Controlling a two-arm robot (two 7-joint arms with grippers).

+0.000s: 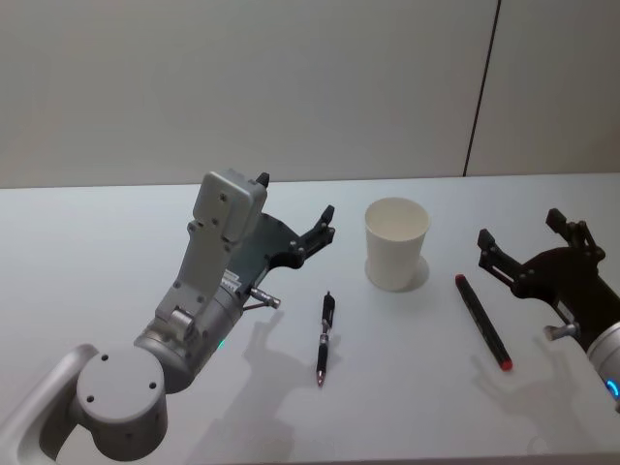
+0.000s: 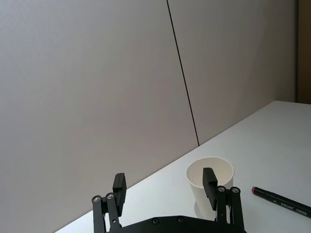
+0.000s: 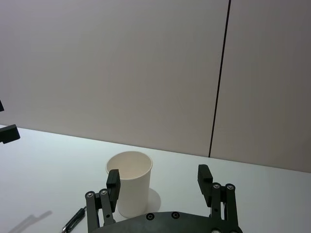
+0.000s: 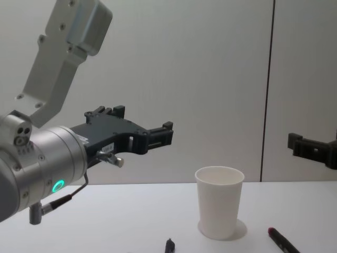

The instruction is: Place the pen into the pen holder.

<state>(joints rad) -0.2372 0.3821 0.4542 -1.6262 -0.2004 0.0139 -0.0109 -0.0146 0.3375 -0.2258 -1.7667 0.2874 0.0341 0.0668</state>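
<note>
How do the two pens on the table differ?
The pen is thinner than the marker. The pen points nearly straight at the robot; the marker lies slanted, with a red end. The pen lies left of the paper cup, the marker right. Both are dark and lie flat.

The pen holder (image 1: pixel 396 242) stands on the table (image 1: pixel 97 242), pen (image 1: pixel 325 339) front-left, marker (image 1: pixel 481 322) right.

Pen (image 1: pixel 325 339), apparently black, lies flat near upright white pen holder (image 1: pixel 396 244).

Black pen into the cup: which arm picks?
Left, probably. The left gripper, open, hovers just left of the black pen; the right gripper sits right of the cup and marker, farther away.
</note>
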